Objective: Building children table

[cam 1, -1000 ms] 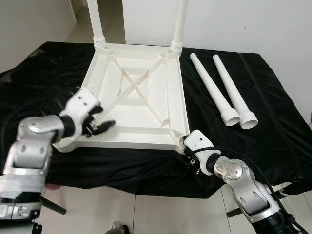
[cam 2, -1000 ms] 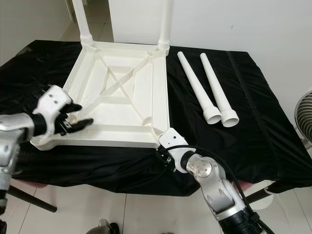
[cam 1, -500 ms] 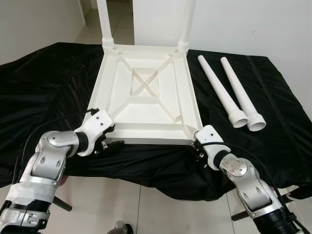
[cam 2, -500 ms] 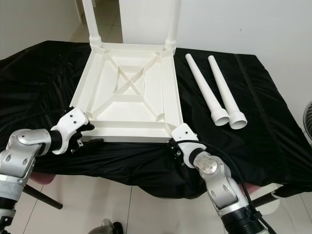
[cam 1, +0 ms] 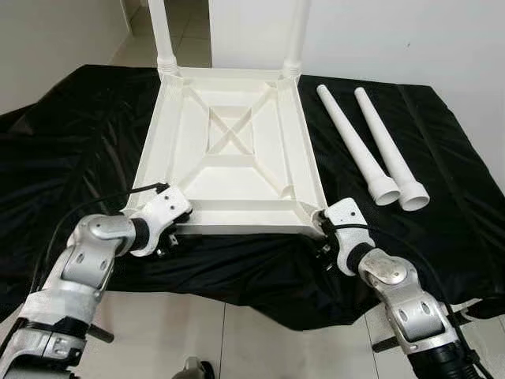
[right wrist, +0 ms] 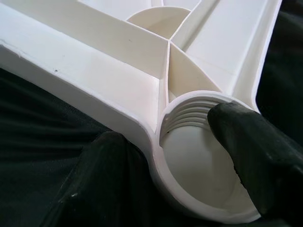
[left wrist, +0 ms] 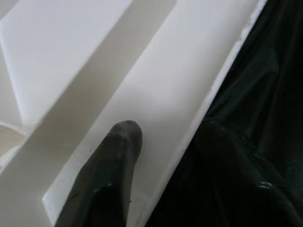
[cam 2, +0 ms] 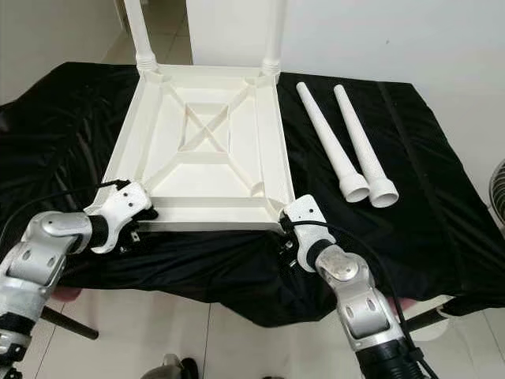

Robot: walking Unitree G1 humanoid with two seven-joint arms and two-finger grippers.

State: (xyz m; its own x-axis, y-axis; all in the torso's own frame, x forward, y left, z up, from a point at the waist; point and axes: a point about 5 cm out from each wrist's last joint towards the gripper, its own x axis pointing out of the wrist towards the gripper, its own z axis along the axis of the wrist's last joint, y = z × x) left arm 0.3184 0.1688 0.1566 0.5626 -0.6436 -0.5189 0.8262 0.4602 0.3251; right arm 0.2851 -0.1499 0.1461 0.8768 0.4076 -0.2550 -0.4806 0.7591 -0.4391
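Plain white room, tiled floor

A black cloth (cam 1: 71, 150) covers the table; white walls (cam 1: 410, 39) stand behind, pale glossy floor tiles (cam 1: 237, 339) show below, with a fan's edge (cam 2: 497, 185) at right.

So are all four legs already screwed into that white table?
No, two legs lie loose on the black cloth beside the upturned table, and its near-right socket is empty.

A black cloth (cam 1: 71, 134) carries the upturned white tabletop (cam 1: 237, 170) and two loose legs (cam 1: 371, 146).
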